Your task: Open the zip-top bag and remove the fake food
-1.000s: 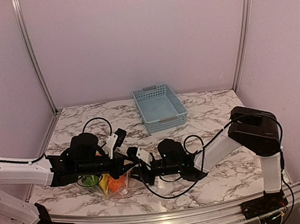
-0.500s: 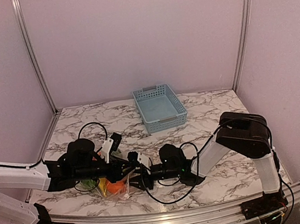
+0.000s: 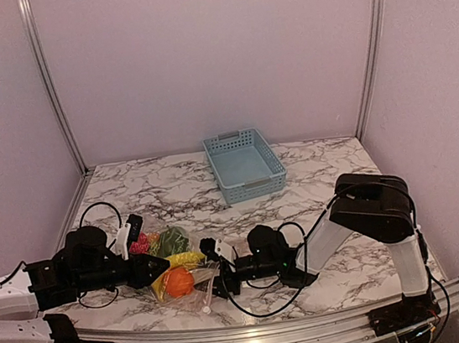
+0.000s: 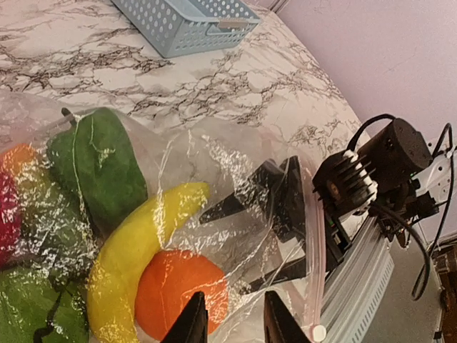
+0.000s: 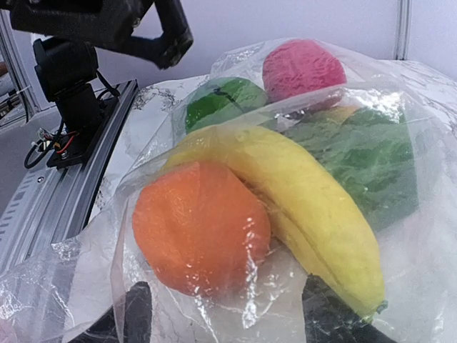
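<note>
The clear zip-top bag (image 3: 199, 284) lies on the marble table near the front, with the fake food inside it. I see the orange ball (image 3: 177, 281), yellow banana (image 3: 187, 260), pink-red fruit (image 3: 140, 245) and dark green vegetable (image 3: 169, 241). My left gripper (image 3: 159, 267) is open at the bag's left side, its tips (image 4: 232, 325) beside the orange ball (image 4: 178, 289). My right gripper (image 3: 218, 278) is open at the bag's zip end (image 4: 315, 243). Its spread fingers (image 4: 246, 207) show through the plastic. In the right wrist view the ball (image 5: 200, 225), banana (image 5: 307, 204) and striped green ball (image 5: 221, 100) fill the frame.
A light blue lattice basket (image 3: 253, 186) stands at the back centre, also in the left wrist view (image 4: 178, 28). The metal rail (image 3: 251, 338) runs along the table's front edge, close to the bag. Purple walls close in the sides and back.
My left arm has drawn back to the left, away from the right gripper. The bag has spread out and the food inside now shows in the open. The right gripper stayed put.
</note>
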Controlling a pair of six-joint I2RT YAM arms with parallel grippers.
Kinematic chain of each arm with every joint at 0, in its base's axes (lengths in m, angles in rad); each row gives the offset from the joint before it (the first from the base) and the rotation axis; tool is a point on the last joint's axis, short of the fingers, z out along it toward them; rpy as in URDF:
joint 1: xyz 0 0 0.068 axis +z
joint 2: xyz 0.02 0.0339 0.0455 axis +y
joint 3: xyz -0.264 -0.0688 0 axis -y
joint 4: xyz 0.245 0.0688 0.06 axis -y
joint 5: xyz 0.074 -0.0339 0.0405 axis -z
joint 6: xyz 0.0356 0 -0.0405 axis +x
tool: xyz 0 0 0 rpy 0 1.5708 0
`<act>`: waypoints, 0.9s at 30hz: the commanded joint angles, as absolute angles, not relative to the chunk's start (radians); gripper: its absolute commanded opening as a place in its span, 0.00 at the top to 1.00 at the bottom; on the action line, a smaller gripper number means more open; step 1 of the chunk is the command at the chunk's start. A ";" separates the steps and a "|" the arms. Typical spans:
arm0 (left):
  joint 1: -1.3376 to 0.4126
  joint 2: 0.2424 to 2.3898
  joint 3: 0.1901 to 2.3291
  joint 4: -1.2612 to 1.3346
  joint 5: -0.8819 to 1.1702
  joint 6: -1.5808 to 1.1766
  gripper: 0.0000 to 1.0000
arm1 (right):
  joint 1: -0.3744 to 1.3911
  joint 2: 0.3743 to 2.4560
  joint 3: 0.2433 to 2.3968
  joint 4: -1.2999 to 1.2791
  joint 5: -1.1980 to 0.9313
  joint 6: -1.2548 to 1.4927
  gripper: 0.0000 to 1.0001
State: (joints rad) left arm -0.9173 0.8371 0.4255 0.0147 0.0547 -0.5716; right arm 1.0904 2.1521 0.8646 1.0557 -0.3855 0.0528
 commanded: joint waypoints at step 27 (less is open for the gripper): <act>-0.914 1.239 0.445 0.069 0.118 -0.616 0.92 | 1.101 2.188 1.033 0.824 -0.387 -0.028 0.01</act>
State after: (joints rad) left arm -0.9173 1.2114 0.4053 0.0315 0.0917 -0.6548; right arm 1.0901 2.1551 0.9787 0.8734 -0.4145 -0.0170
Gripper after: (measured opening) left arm 0.068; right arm 0.986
